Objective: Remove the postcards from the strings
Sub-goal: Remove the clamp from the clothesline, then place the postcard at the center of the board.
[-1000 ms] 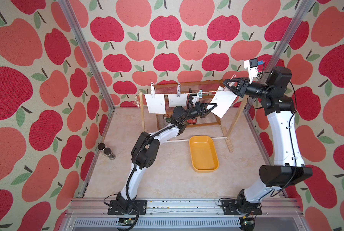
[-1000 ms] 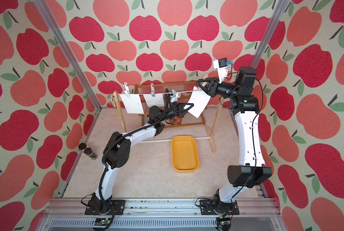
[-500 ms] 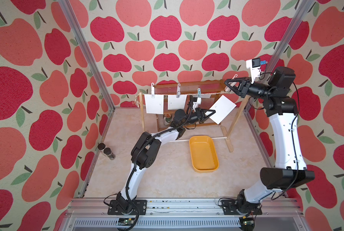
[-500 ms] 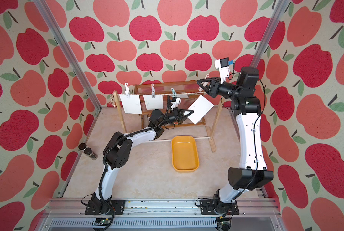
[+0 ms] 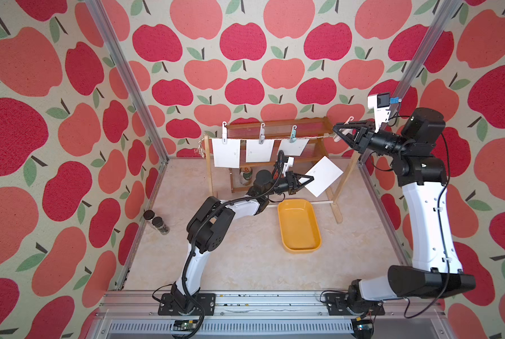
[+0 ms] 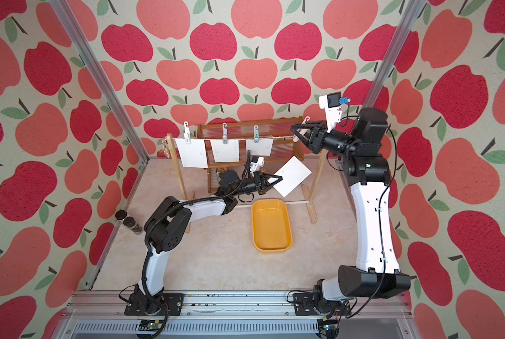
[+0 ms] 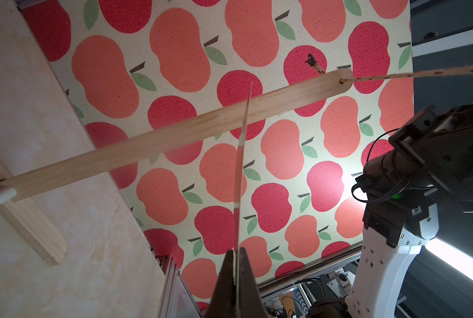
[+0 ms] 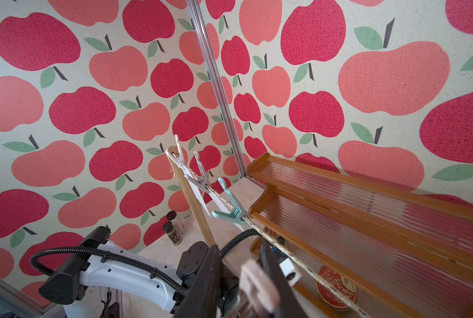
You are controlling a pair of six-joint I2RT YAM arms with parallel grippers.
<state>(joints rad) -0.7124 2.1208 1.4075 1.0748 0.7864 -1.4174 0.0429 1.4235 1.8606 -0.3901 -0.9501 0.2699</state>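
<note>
Between the tips of your left pincer [image 5: 310, 178] sits one corner of a loose card [image 5: 324, 175], jaws pressed tight on the paper; the left wrist view shows it edge-on, standing straight out of the closed tips. That card is already off the string [image 5: 314, 137] and sticks out away from your wrist, tilted, toward the wooden post [image 7: 175, 135]. What the coming move turns on, by my reading: the yellow tray [image 5: 299, 229] lies below the held card and back toward the arm bases, its long side running front to back, so you would need to draw the card toward you and down before letting go. Your left arm is the nearer one to it. Higher up, your right pincer [image 5: 337, 132] is closed on a pink peg [image 8: 257, 286] at the string's end, well above the tray. Farther along the line, three other cards [image 5: 258, 151] hang from two pale pegs [image 5: 262, 132] and a teal one
</note>
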